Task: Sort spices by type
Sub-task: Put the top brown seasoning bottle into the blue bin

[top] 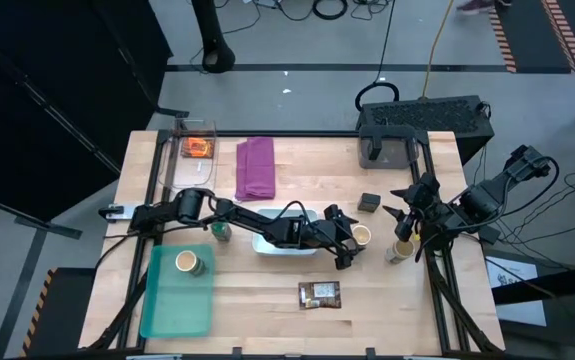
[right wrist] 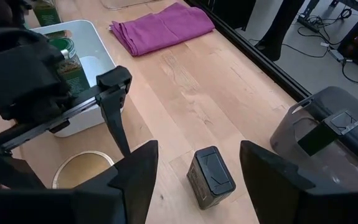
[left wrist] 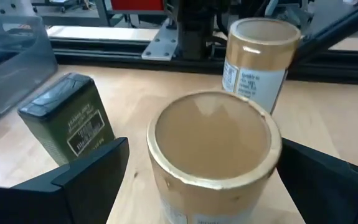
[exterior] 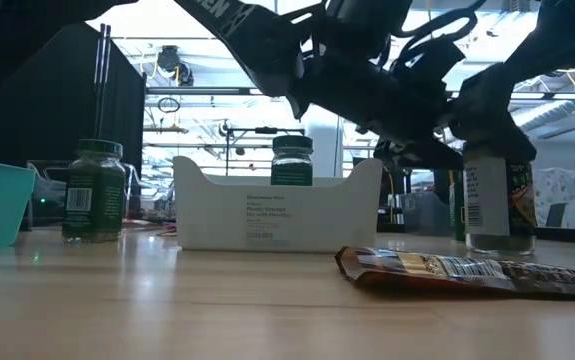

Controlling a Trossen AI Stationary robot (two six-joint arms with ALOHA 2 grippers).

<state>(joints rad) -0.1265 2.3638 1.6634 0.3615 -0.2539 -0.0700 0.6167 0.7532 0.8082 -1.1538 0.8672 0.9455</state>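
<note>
Left wrist view: upright tan-lidded jar (left wrist: pixel 213 155) between open left end effector (left wrist: pixel 203 180) fingers.

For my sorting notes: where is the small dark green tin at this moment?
In the high view, the dark green tin stands on the table's right half, apart from the tan-lidded jar between the open left gripper's fingers and from the right gripper.

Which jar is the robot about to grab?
Find the white bin mid-table; the left tool reaches past its right end. Between the open fingers stands a tan-lidded jar. Another tan-lidded jar stands farther right, with no fingers around it.
</note>
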